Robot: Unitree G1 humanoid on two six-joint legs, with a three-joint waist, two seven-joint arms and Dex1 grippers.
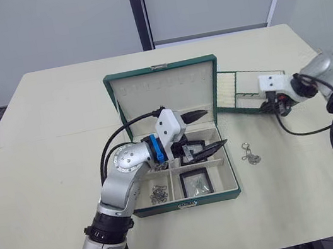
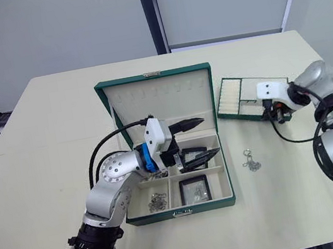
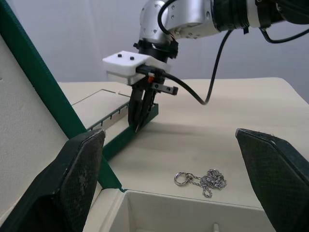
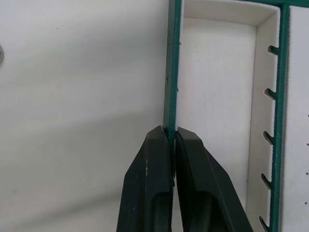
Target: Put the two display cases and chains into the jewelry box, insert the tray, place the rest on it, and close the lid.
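left end effector [image 2: 193, 139] open above jewelry box [image 2: 178, 211] | right end effector [image 2: 276, 116] at tray [image 2: 230, 98] edge

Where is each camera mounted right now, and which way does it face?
Left eye, right eye: on the head, looking down over the jewelry box, tray and both arms.
Left wrist: on the left arm, looking past its open left claw across the table at the chain and the right claw.
Right wrist: on the right arm, looking down at its own fingers shut on the tray's green edge.
Shared: all show the tray.
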